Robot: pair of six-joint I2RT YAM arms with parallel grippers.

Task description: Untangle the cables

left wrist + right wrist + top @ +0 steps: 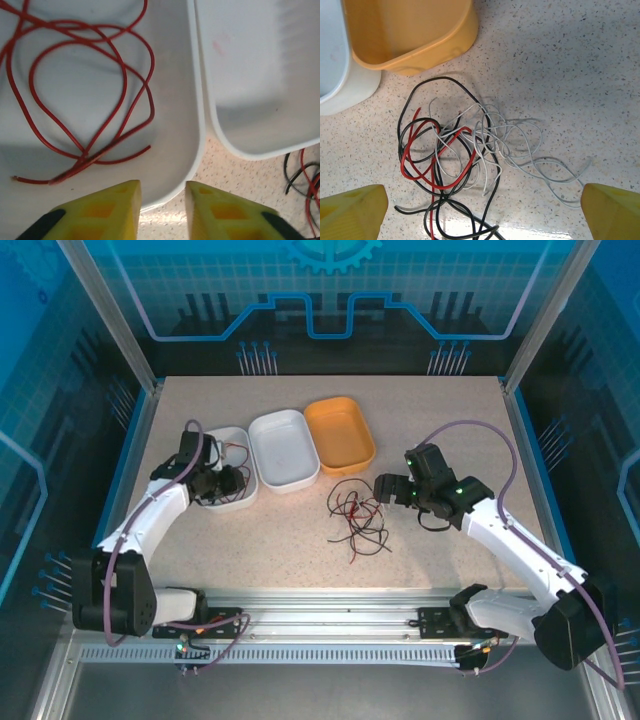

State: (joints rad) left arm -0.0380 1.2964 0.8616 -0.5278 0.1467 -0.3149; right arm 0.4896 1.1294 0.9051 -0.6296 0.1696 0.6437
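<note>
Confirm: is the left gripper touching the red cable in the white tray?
Apart. Left wrist view: bare floor of the white tray shows between the red cable and the left gripper.

Trays: three on the bench (450, 440): two white, namely the left white tray (246, 437) and the middle white tray (285, 450), plus one orange tray (340, 433).
Arms: two, with one tool each: left tool (162, 192), right tool (384, 490).
Cables: three colours.
- red coil (82, 156) in the left white tray: one group, strand count unclear.
- tangle (358, 515) on the bench: one, mixing red strands (465, 131), black strands (445, 79) and whitish strands (555, 180). The number of each cannot be counted where they cross.
</note>
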